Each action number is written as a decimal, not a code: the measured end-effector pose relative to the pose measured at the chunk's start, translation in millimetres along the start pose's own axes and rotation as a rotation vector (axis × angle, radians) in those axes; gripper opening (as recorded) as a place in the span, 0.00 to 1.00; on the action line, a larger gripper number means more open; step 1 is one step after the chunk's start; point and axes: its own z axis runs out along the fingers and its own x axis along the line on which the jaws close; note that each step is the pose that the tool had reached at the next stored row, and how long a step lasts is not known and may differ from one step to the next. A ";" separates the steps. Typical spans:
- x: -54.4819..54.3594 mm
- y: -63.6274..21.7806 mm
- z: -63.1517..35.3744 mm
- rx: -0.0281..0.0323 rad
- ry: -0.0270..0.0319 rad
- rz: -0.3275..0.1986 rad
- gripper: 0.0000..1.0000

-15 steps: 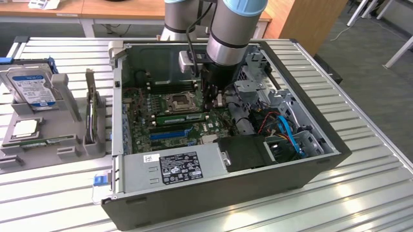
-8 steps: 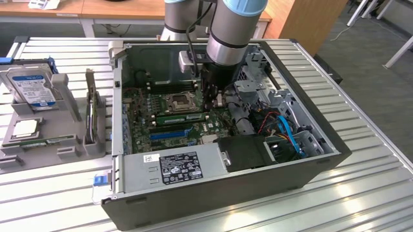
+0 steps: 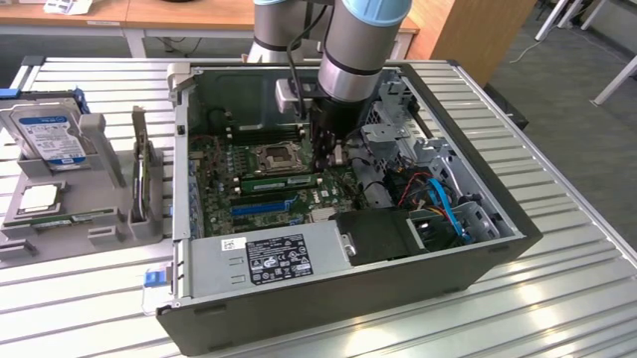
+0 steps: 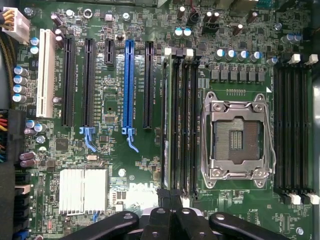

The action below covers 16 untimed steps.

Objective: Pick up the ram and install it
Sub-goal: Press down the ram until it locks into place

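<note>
I have the arm reaching down into the open computer case (image 3: pixel 478 224), which lies on its side on the slatted metal tabletop (image 3: pixel 577 298). The gripper (image 3: pixel 329 153) sits low over the motherboard (image 3: pixel 249 186), just at the 3 o'clock side of the empty CPU socket (image 3: pixel 277 158) in the exterior view.

The ram (image 3: pixel 279 180) is a green stick lying along the memory slots at about 6 o'clock from the socket, just beside the tip of the gripper. In the wrist view I see it seated edge-on in the bank of slots (image 4: pixel 180 120) next to the CPU socket (image 4: pixel 237 137), with the gripper (image 4: pixel 172 212) right at one end of that stick. The jaws look drawn in narrow, the black finger parts close together at the stick's end; I cannot tell whether they are touching it or pinching it.

Across the socket, a second bank of black memory slots (image 4: pixel 292 125) stands with white latches. The blue expansion slot (image 4: pixel 129 85) runs parallel to the black ones beside it.

Outside the case, at 9 o'clock in the exterior view, a grey parts holder (image 3: pixel 89 194) carries a hard drive (image 3: pixel 48 134) standing upright, a CPU chip (image 3: pixel 38 198) lying flat, and another green memory stick (image 3: pixel 60 220) lying at its near edge. The power supply (image 3: pixel 268 257) with its label faces me at 6 o'clock.
</note>
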 end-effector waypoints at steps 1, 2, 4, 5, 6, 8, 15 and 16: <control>0.1 0.0 0.7 0.0000 0.0001 0.000 0.10; 0.1 -0.1 1.5 -0.0001 0.0001 0.000 0.10; 0.3 -0.2 3.5 -0.0001 0.0001 0.000 0.10; 0.3 -0.2 4.8 0.0000 0.0000 0.000 0.10; 0.4 -0.3 6.0 0.0000 0.0000 0.000 0.10; 0.5 -0.3 6.7 0.0000 0.0002 0.000 0.10; -1.4 -0.3 6.8 0.0000 0.0001 0.000 0.10; -1.4 -0.3 6.9 -0.0001 0.0001 0.000 0.10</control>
